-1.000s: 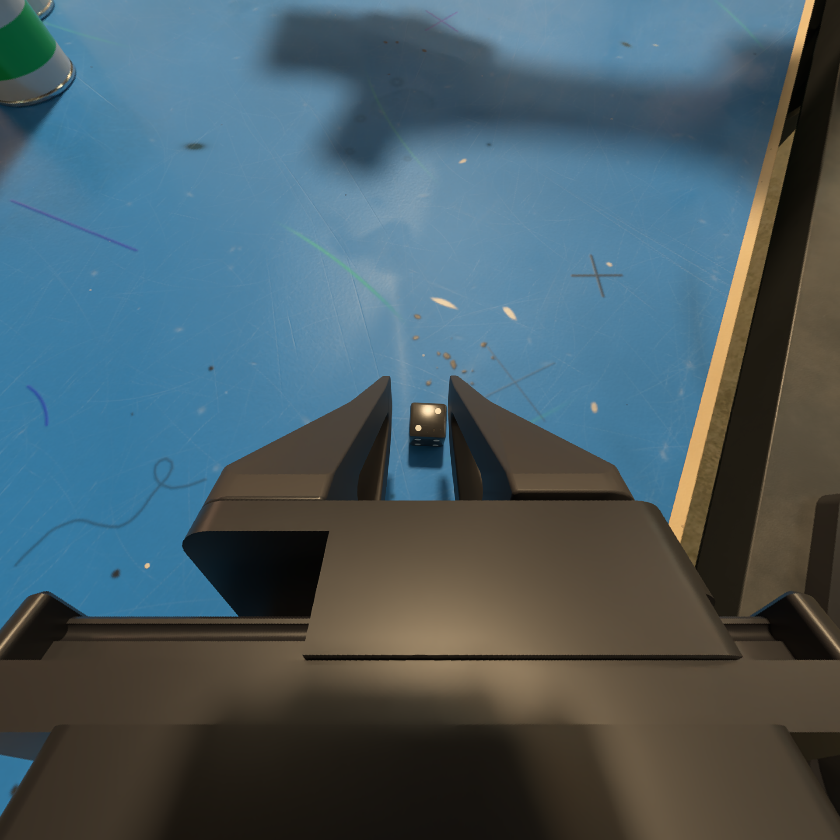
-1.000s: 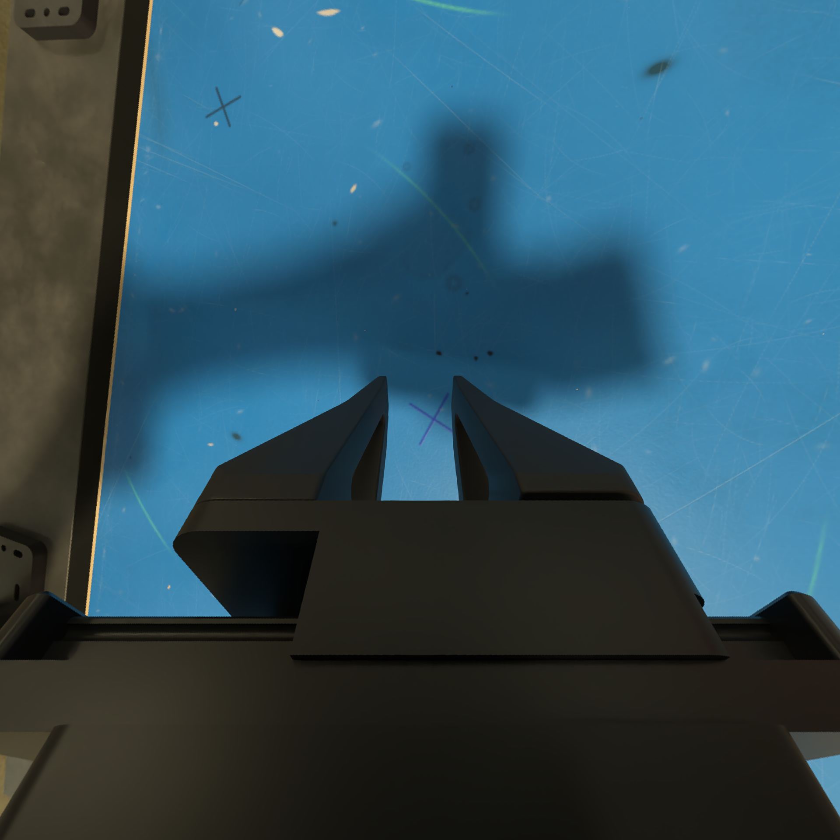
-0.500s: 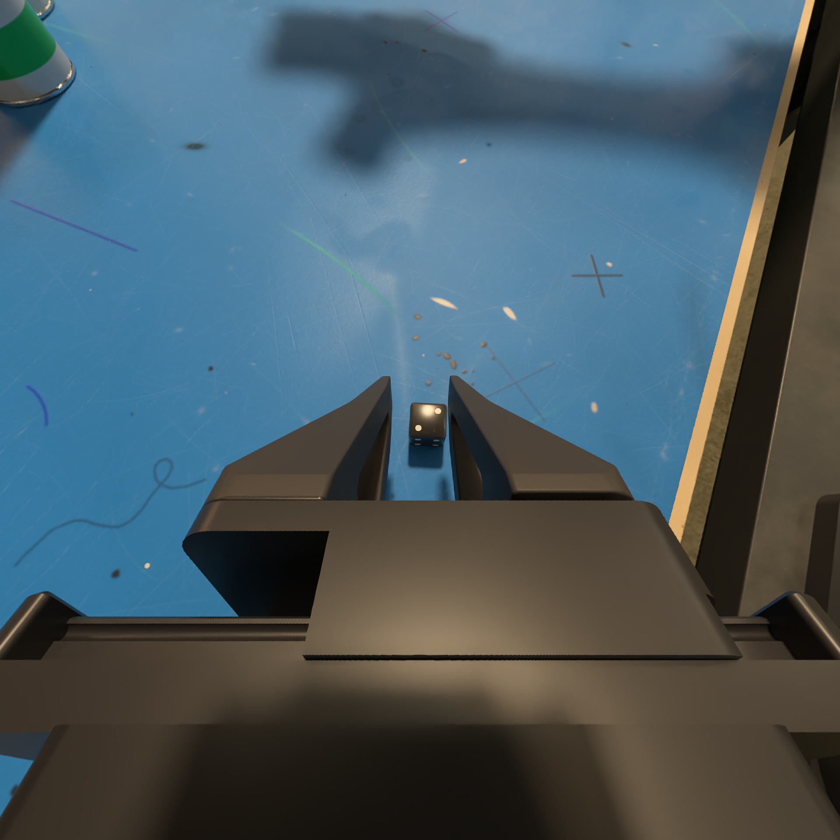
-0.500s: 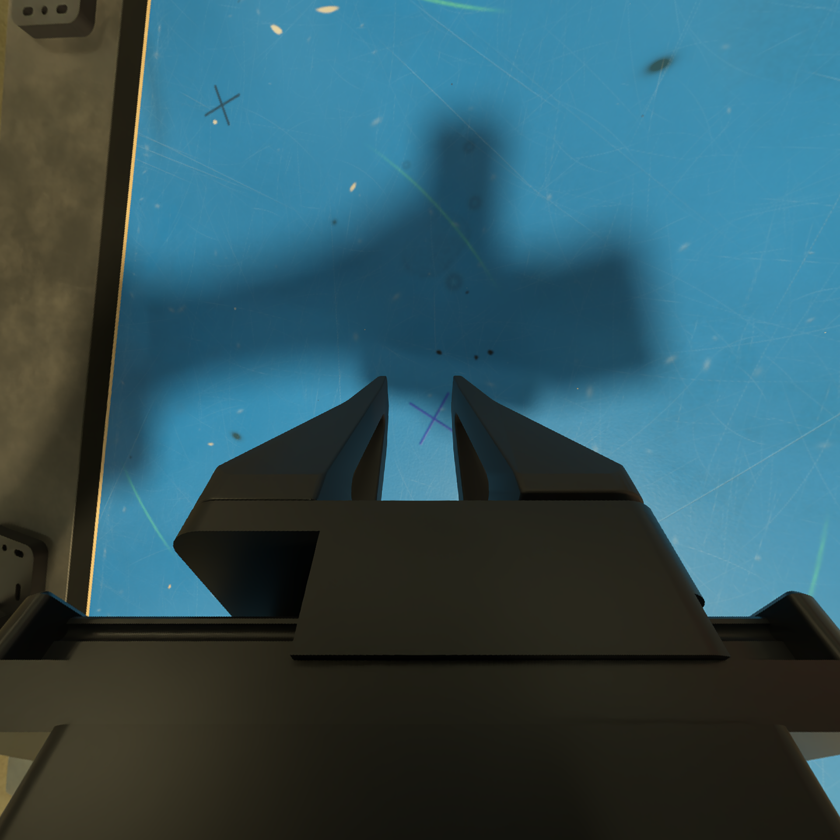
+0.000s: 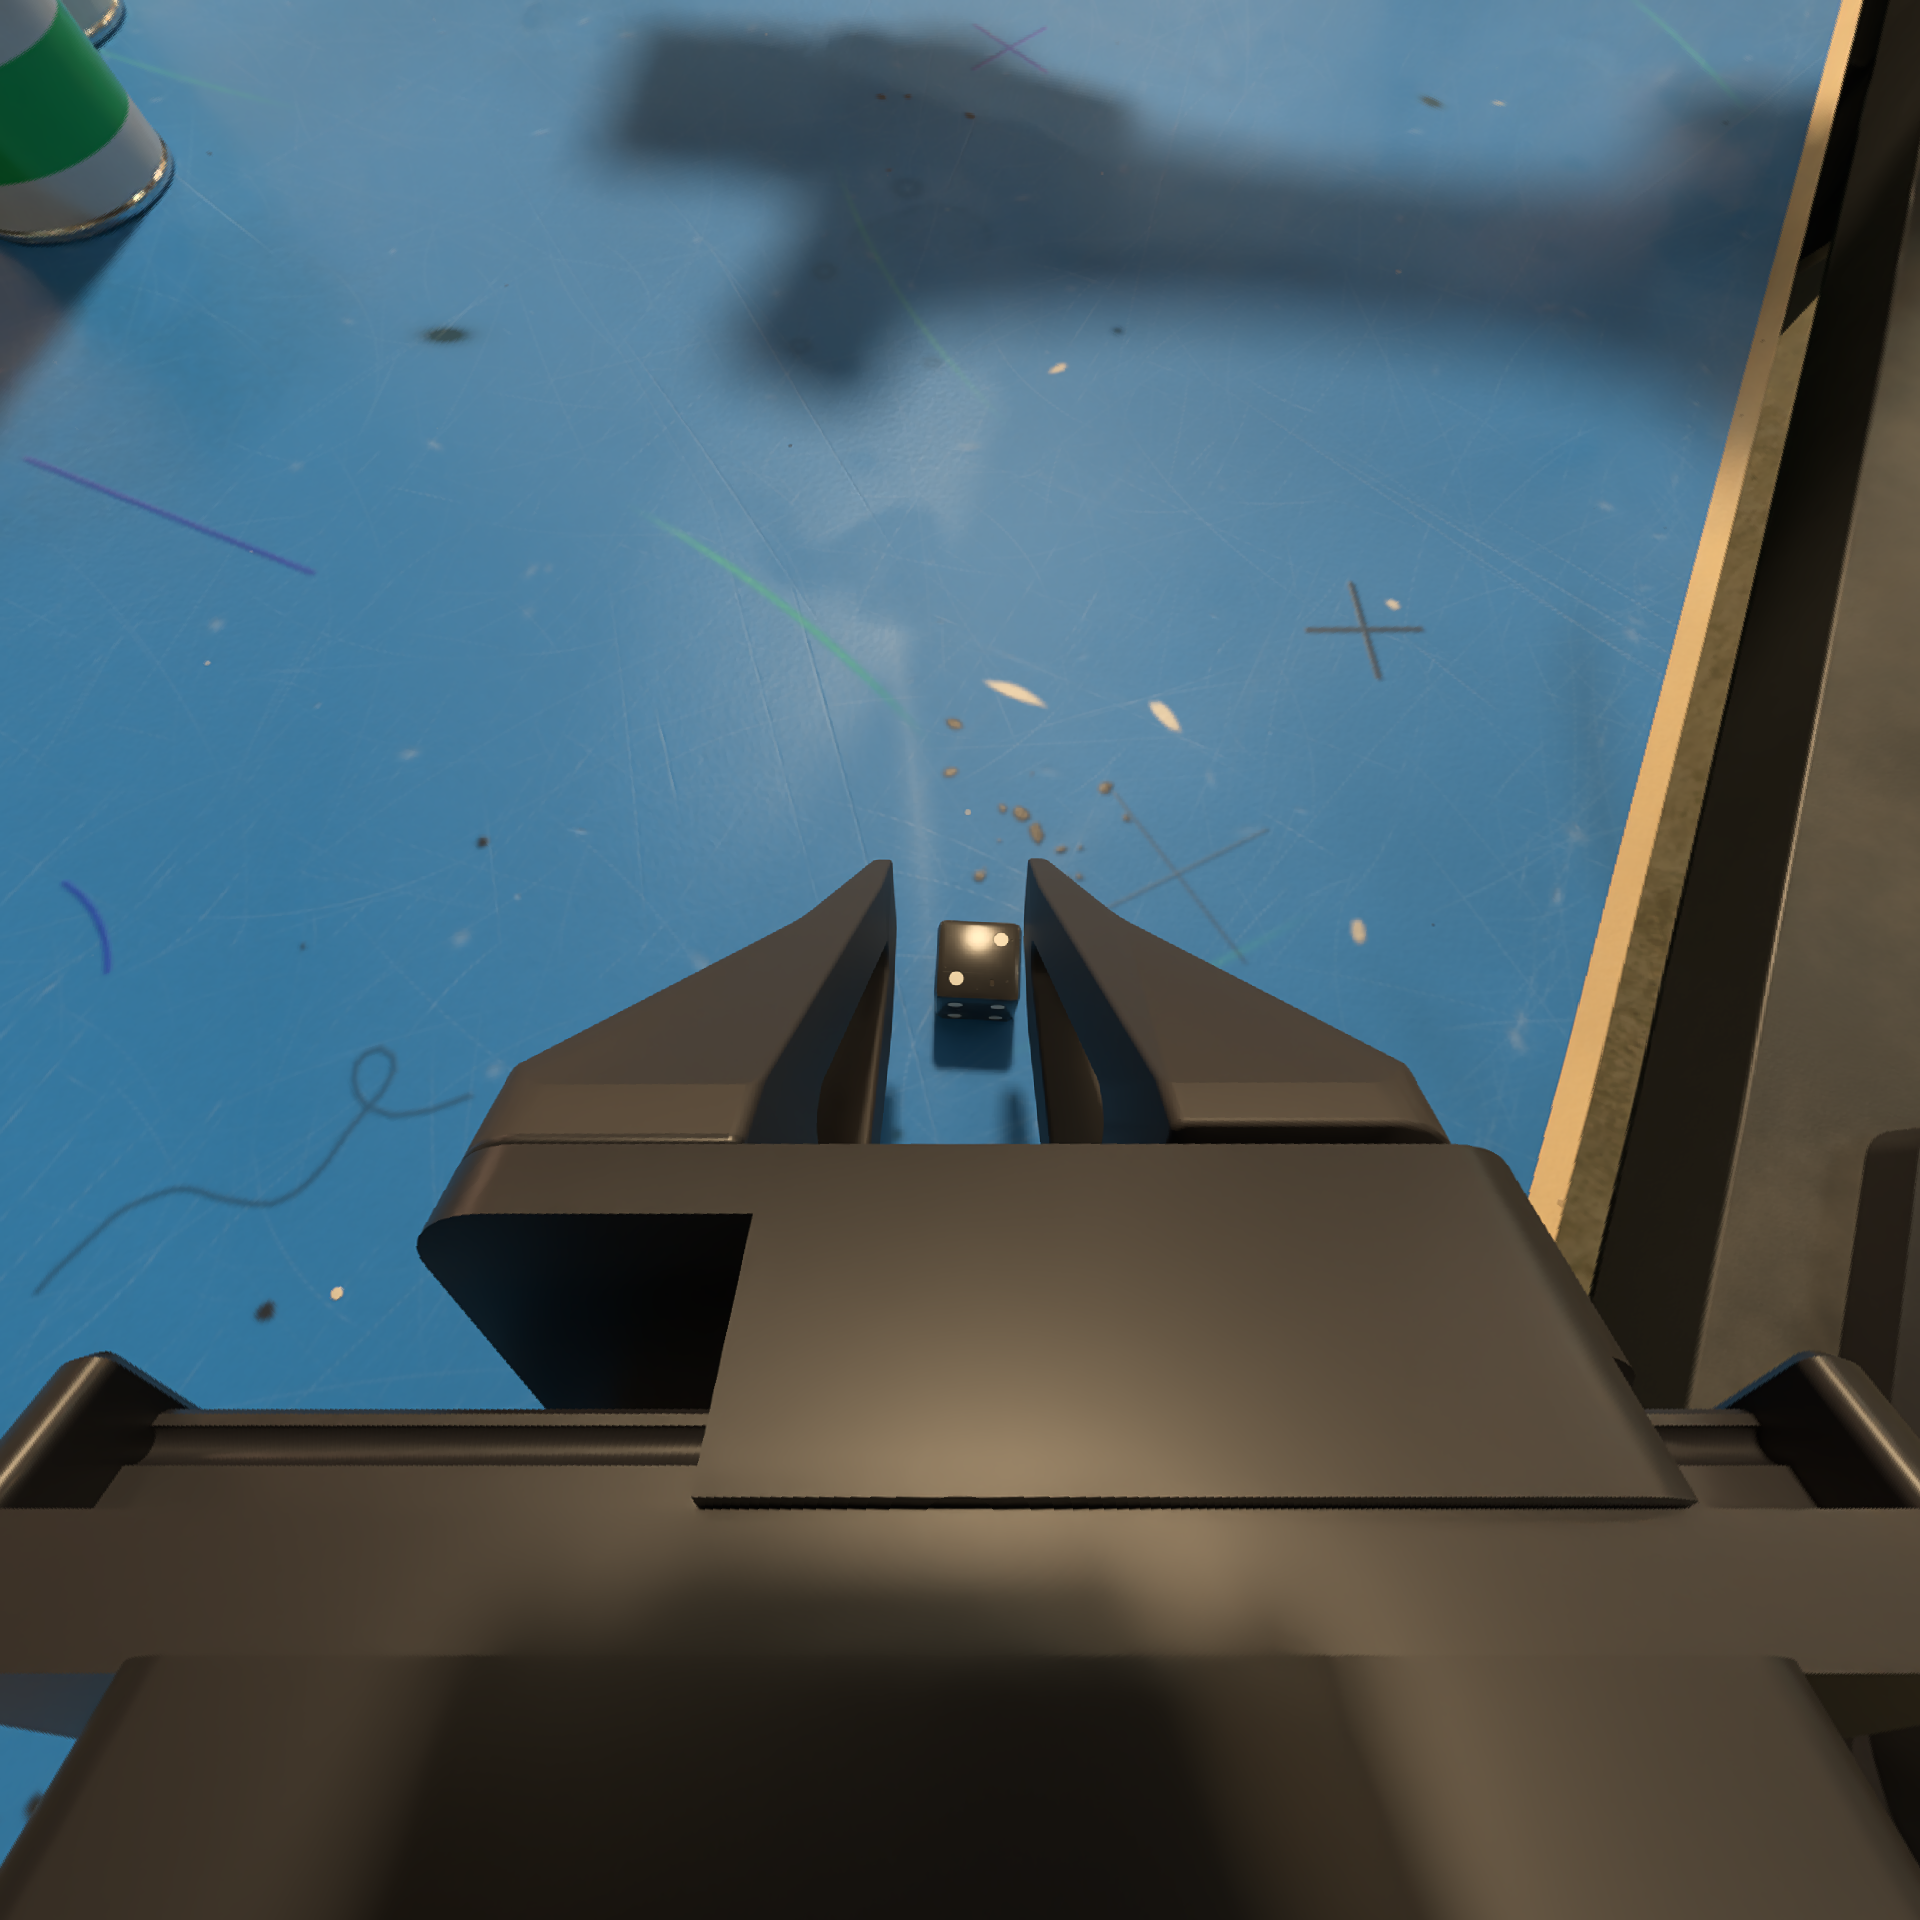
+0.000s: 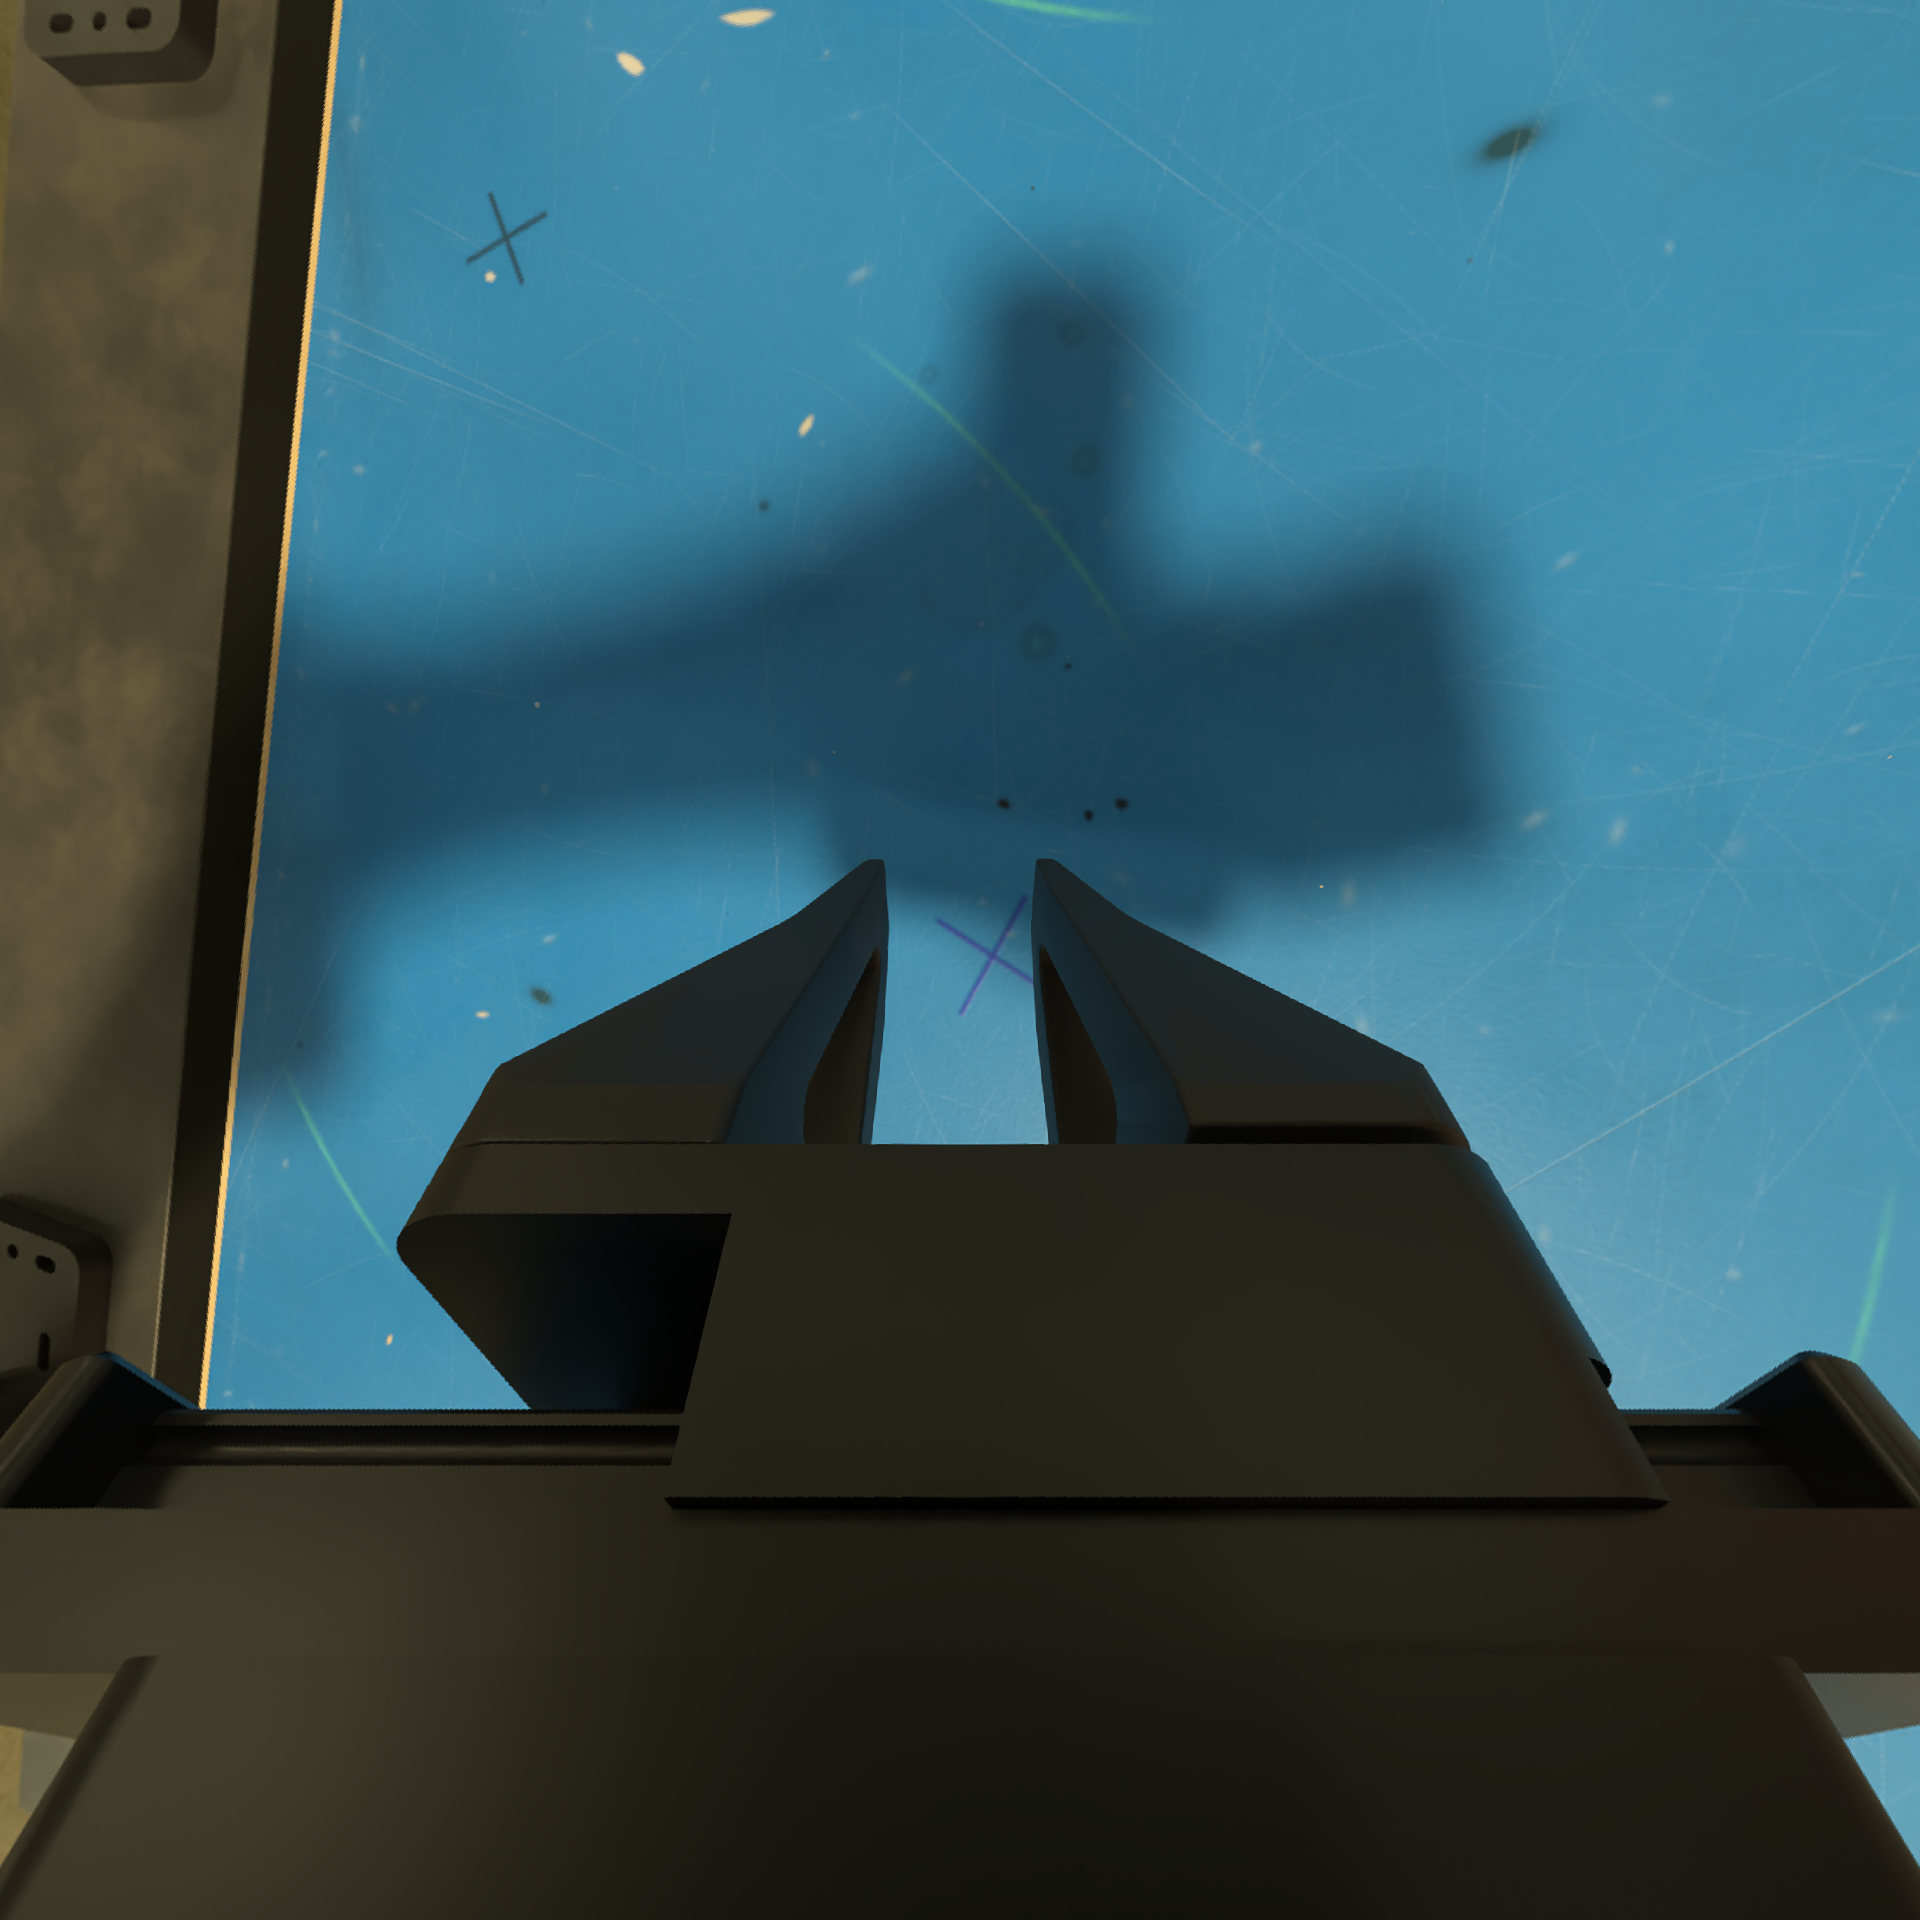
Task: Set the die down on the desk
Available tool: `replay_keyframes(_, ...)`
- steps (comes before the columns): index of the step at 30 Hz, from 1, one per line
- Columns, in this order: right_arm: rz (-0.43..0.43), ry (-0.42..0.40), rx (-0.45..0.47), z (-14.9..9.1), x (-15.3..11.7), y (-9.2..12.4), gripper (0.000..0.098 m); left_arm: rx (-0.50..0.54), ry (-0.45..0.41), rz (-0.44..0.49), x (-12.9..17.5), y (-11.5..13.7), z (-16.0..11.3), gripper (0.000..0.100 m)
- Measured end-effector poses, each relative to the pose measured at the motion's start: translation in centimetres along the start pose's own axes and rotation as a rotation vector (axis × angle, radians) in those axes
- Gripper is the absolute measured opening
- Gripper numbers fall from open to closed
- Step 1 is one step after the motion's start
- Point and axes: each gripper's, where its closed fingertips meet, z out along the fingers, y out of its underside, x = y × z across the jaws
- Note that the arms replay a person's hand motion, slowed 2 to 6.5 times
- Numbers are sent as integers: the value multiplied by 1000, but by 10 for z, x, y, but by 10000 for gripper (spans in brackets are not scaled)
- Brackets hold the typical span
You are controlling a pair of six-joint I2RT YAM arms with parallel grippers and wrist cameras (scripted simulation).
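One die (image 5: 977,968), one green-white cup (image 5: 62,125), one blue desk (image 5: 520,675), two tools.

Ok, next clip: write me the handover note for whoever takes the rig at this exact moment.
Left pincer: open, fingers either side of the black die; a gap shows on the left side, and on the right I cannot tell whether it touches.
Right pincer: open, empty, hanging above bare blue desk.
Die: looks to be resting on the desk, its shadow right beneath it, two-pip face up.
Green-and-white can: far left, clear of the work.
Done: the die appears set down and released.
Left: draw the left pincer back without nudging the die.
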Motion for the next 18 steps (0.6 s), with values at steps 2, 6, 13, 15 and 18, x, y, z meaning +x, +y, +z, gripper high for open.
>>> replay_keyframes(2,0,0,0,0,0,0,235,0,0,0,0,0,0,210)
replay_keyframes(6,1,-1,0,0,0,0,234,0,0,0,0,0,0,210)
replay_keyframes(13,3,-4,-1,0,0,0,232,0,0,0,0,0,0,210)
replay_keyframes(15,4,-4,-1,0,0,0,231,0,0,0,0,0,0,210)
replay_keyframes(18,4,-5,-1,0,0,0,231,0,0,0,0,0,0,210)
